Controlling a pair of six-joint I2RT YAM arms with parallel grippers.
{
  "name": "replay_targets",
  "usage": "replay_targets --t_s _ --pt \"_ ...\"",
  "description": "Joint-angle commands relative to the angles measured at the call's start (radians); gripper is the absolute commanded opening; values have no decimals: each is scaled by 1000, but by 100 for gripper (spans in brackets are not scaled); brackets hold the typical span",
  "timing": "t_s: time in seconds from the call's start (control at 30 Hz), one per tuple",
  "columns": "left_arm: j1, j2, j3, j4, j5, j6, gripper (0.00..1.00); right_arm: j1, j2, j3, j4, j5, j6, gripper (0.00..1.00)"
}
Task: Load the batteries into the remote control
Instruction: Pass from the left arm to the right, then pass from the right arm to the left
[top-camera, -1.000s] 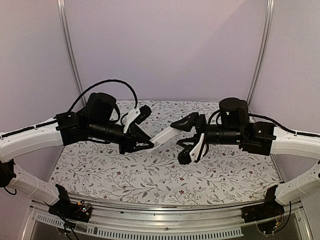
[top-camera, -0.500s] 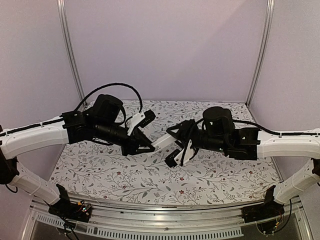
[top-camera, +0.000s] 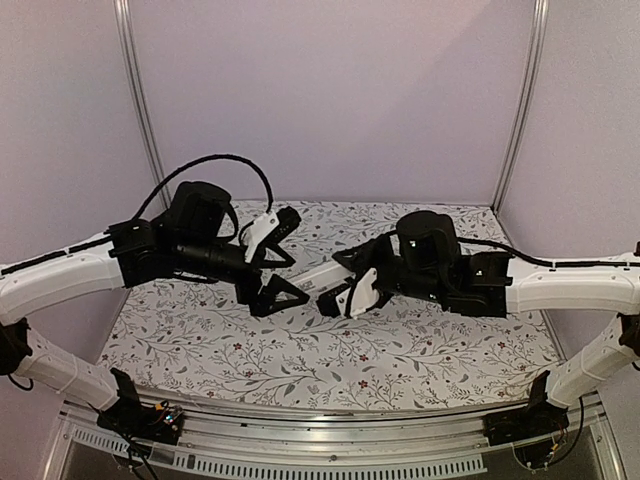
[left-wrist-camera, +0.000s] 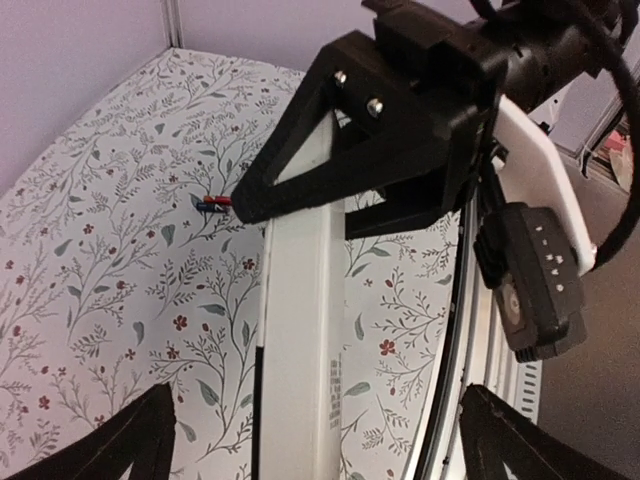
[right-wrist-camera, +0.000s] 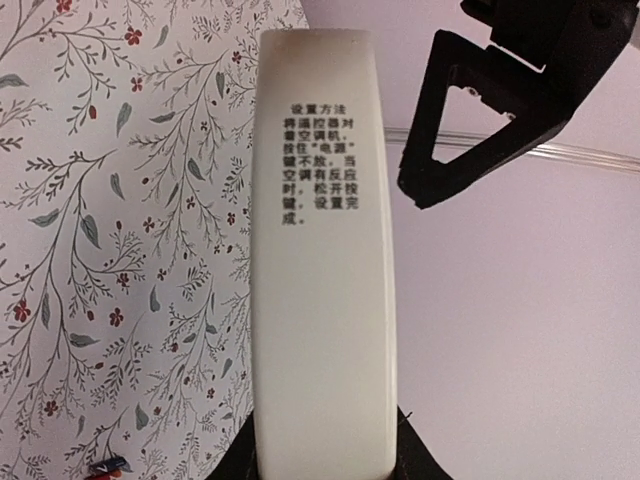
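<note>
The white remote control (right-wrist-camera: 320, 300) hangs above the table with my right gripper (right-wrist-camera: 325, 470) shut on its near end; printed text shows on its face. In the top view the remote control (top-camera: 318, 275) points left from the right gripper (top-camera: 346, 282). My left gripper (left-wrist-camera: 320, 450) stands wide open around its other end, both fingers apart from it; in the top view the left gripper (top-camera: 297, 258) straddles the bar's tip. A small dark battery with red on it (left-wrist-camera: 213, 205) lies on the flowered cloth, also seen as a battery (right-wrist-camera: 108, 466) at the bottom left of the right wrist view.
The table (top-camera: 300, 360) is covered with a flowered cloth and closed in by lilac walls at the back and sides. A metal rail (top-camera: 320, 435) runs along its near edge. Both arms meet over the middle of the table.
My left gripper has opened and let go of the remote. My right gripper has moved left and shut on the remote's other end.
</note>
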Motion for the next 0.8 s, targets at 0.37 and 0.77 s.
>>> replay_targets --t_s 0.37,0.77 --pt "-46 -510 -360 523 -33 366 100 -186 -151 22 -48 -789 796 0" --pt "-118 -300 -344 832 -26 301 97 -185 -152 19 149 -910 1032 0"
